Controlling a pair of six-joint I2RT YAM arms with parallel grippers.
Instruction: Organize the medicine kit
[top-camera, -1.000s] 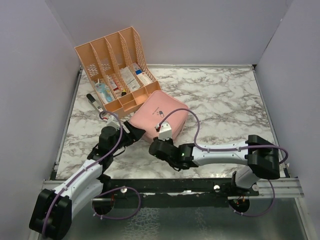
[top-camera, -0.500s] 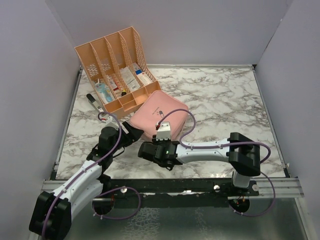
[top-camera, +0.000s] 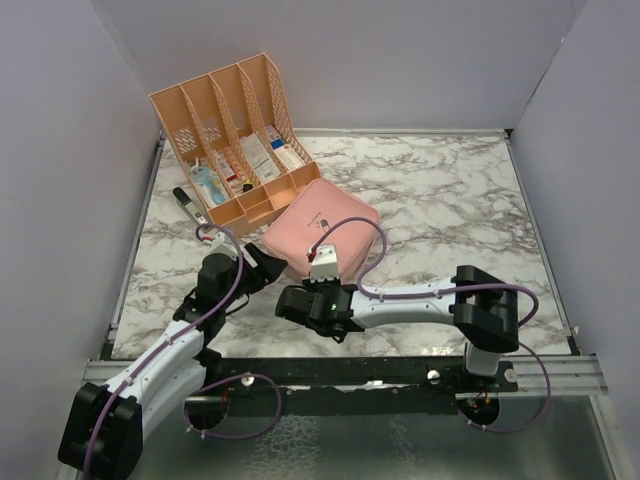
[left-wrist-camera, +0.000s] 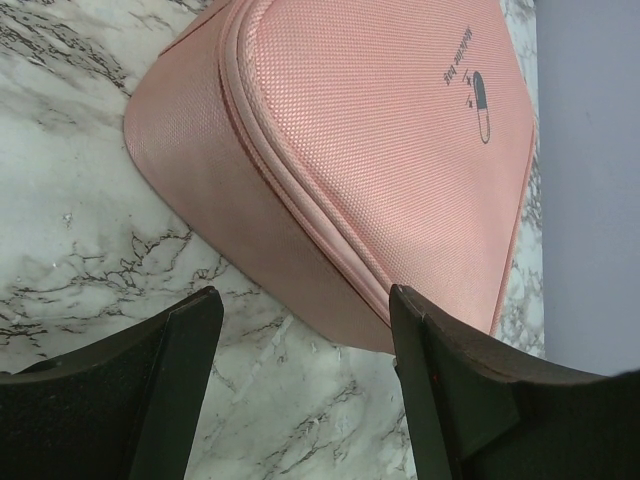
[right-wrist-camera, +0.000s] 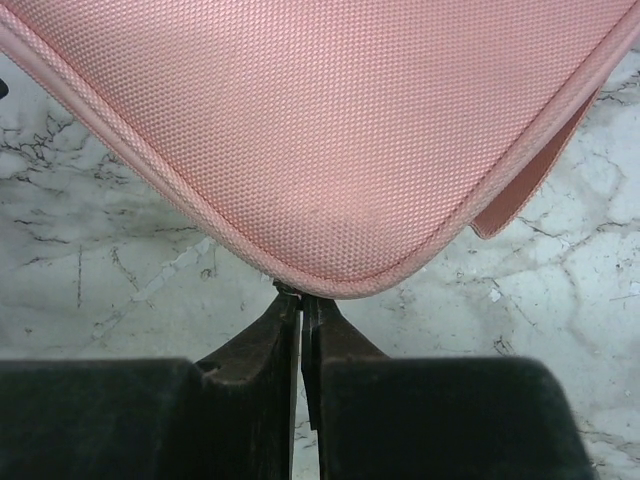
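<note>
A: Where's the medicine kit (top-camera: 322, 222)?
B: Lid down on the surface (top-camera: 450, 200), by the organizer (top-camera: 225, 130). Your right tool (right-wrist-camera: 300, 300) is pinched together at its near corner, probably for the zip pull. Your left tool (left-wrist-camera: 300, 295) is apart alongside, ready to brace.

Compared with a second ago, the right end effector (right-wrist-camera: 301, 298) sits at about the same spot along the near side of the medicine kit (top-camera: 325, 222). Its arm's elbow is drawn in from the right edge of the table (top-camera: 450, 200), and its jaws, wider before, are pressed almost together at the kit's near corner.
</note>
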